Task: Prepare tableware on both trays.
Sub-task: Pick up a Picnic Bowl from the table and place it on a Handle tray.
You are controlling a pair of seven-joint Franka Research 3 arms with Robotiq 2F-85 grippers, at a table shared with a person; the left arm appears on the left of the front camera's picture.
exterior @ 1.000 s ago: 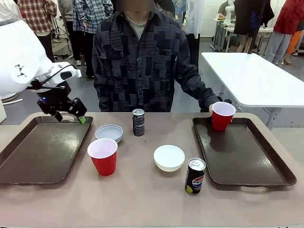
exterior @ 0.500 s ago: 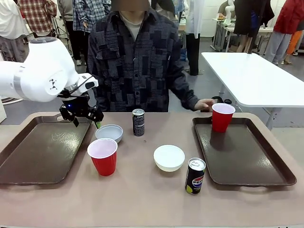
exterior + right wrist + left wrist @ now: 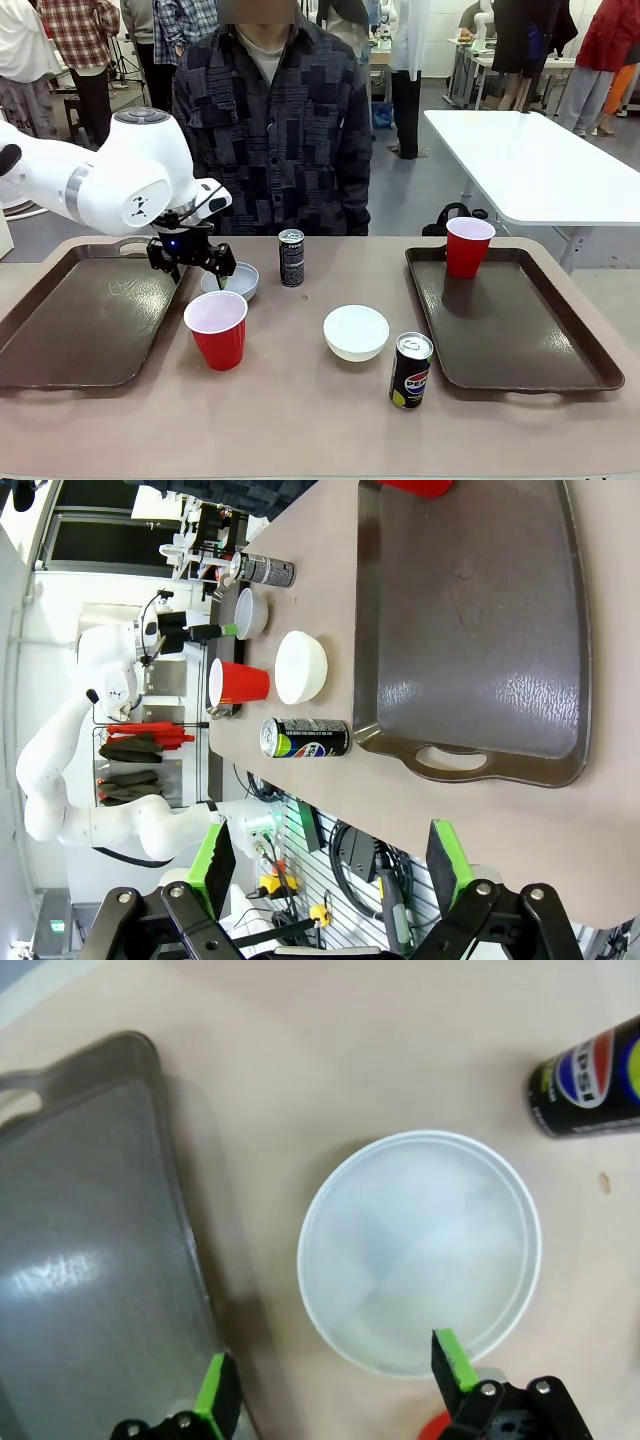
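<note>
**Left arm swings to the far bowl as the person's cup lands on the right tray**

A second ago the left gripper (image 3: 197, 274) hung over the far right corner of the left tray (image 3: 80, 320). Now it has moved right and hovers over the far bowl (image 3: 240, 279), jaws wide apart and holding nothing. In the wrist view one pad (image 3: 450, 1356) lies over the bowl's rim and the other sits out toward the tray. Whether it touches the bowl I cannot tell.

In the same second the person (image 3: 270, 130) let go of the far cup (image 3: 469, 245) and drew the hand back off the table (image 3: 300, 420). One piece is therefore placed, and the bowl looks to be the robot's first pick, probably bound for the left tray just beside it.

The right gripper (image 3: 330, 865) stays back beyond the right tray's near end, jaws apart and empty.

Containers:
- The left tray is bare.
- The right tray (image 3: 520, 330) holds only the far cup, upright in its far left corner.
- The far bowl and the near bowl (image 3: 356, 331) look empty, and so does the near cup (image 3: 216, 330).
- The slim can (image 3: 291, 257) stands on the table just right of the far bowl.
- The Pepsi can (image 3: 411, 370) stands near the right tray's left rim, still off it.
</note>
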